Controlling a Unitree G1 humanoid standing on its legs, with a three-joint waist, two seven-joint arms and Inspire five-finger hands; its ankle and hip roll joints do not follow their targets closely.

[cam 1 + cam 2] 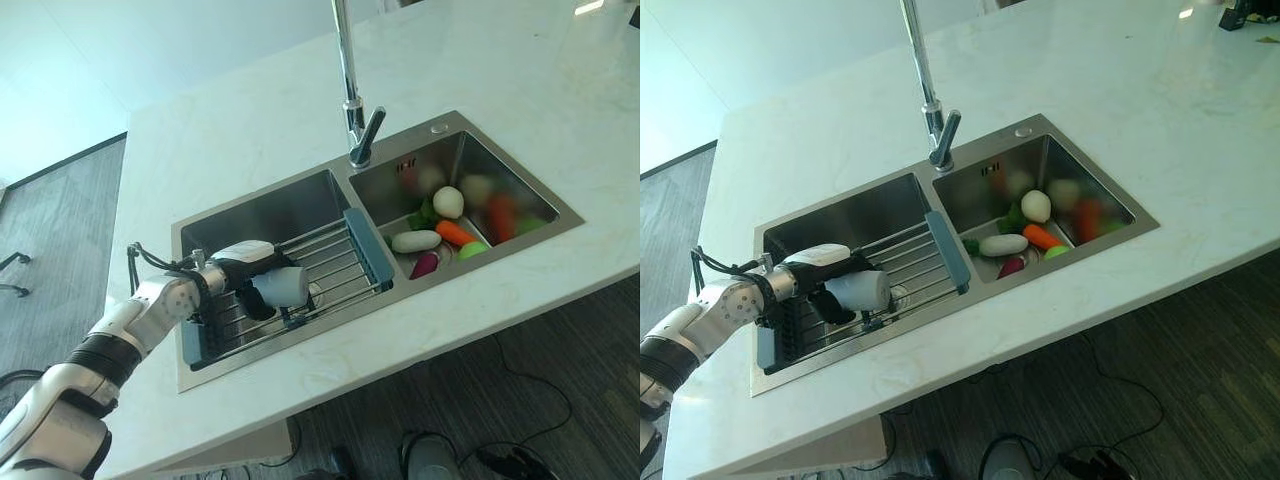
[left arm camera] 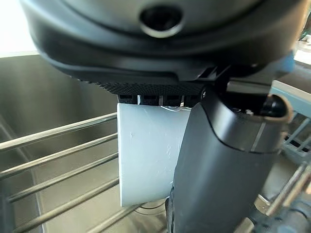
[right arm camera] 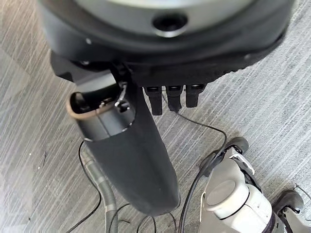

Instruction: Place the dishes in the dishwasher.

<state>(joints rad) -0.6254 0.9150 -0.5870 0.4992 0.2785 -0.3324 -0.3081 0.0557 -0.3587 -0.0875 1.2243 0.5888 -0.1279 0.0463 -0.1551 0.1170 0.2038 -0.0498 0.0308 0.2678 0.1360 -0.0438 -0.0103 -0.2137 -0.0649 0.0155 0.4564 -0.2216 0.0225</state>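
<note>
A pale grey cup (image 1: 283, 286) lies on its side just above a wire dish rack (image 1: 345, 262) with blue-grey end bars that spans the left basin of the steel sink (image 1: 262, 212). My left hand (image 1: 240, 262) is closing on the cup, with its fingers over the top and its thumb (image 2: 218, 165) along the side. In the left wrist view the cup (image 2: 146, 155) lies over the rack bars (image 2: 58, 155). My right hand (image 3: 165, 43) hangs low over the grey floor with relaxed fingers, holding nothing.
A tall chrome faucet (image 1: 352, 100) stands behind the divider between the basins. Several vegetables (image 1: 448, 225) lie in the right basin. White countertop (image 1: 250, 120) surrounds the sink. A white wheeled device (image 3: 233, 199) stands on the floor below my right hand.
</note>
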